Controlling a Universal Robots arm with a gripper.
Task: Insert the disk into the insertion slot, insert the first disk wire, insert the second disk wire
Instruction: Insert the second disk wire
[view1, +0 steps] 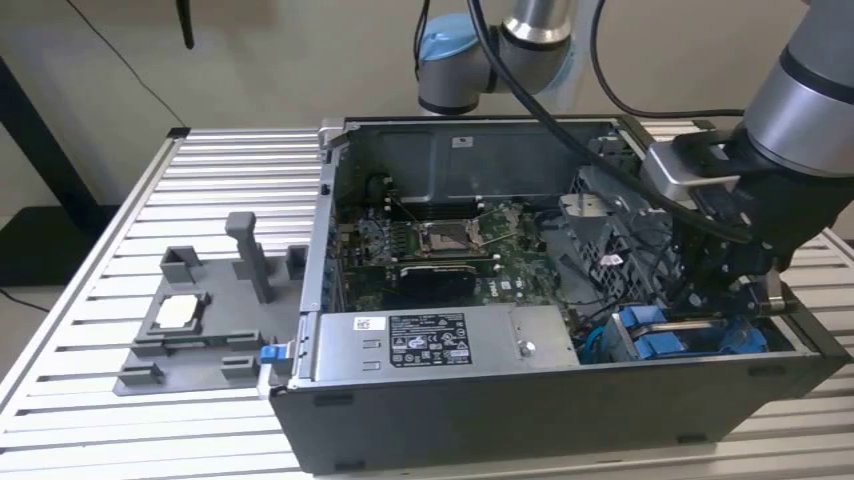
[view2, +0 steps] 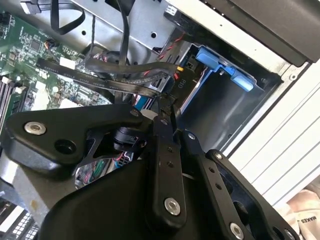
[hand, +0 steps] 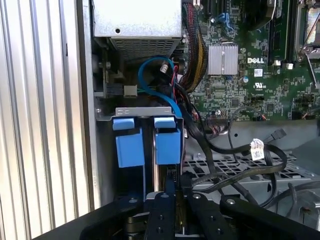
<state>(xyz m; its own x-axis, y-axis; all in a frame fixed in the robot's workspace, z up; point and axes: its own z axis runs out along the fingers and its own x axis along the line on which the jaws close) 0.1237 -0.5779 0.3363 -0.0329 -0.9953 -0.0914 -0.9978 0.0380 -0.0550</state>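
Note:
My gripper (view1: 727, 295) reaches down into the open computer case (view1: 534, 400) at the exterior view's right, just above the insertion slot (view1: 687, 335). The slot is a dark metal bay with blue tabs (hand: 130, 145) and a blue rail (view2: 225, 70). In both wrist views the fingers stand pressed together, gripper (view2: 167, 110) (hand: 172, 189), on what looks like the thin plug of a black disk wire (view2: 145, 80) beside the bay's mouth (view2: 220, 100). The disk is hidden.
A bundle of black cables (hand: 240, 155) and a blue cable (hand: 150, 65) crowd the space around the bay. The power supply (view1: 441, 340) and motherboard (view1: 441, 240) lie beside it. A light grey fixture with posts (view1: 187, 335) stands on the slatted table (view1: 107, 250).

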